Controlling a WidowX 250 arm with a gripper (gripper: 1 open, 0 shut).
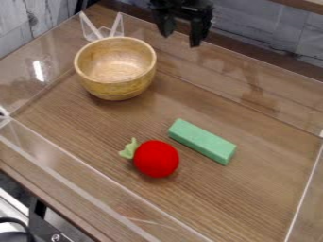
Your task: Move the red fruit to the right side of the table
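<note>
Fruit [157, 159] mid-table [271, 123], beside block [203, 141].

Place: we read this as a robot lab test bench, not a home or kitchen.
Surface: a wood-grain table [252, 203] fenced by low clear acrylic walls [38, 66] on all sides we see.
Props: toys only, a red fruit [157, 158] at 6 o'clock, a green block [203, 141] beside it, a wooden bowl [116, 66] at 10 o'clock.
Machine: a black gripper [179, 28] hangs at 12 o'clock.
Background: grey and blurred; we cannot tell more.
</note>
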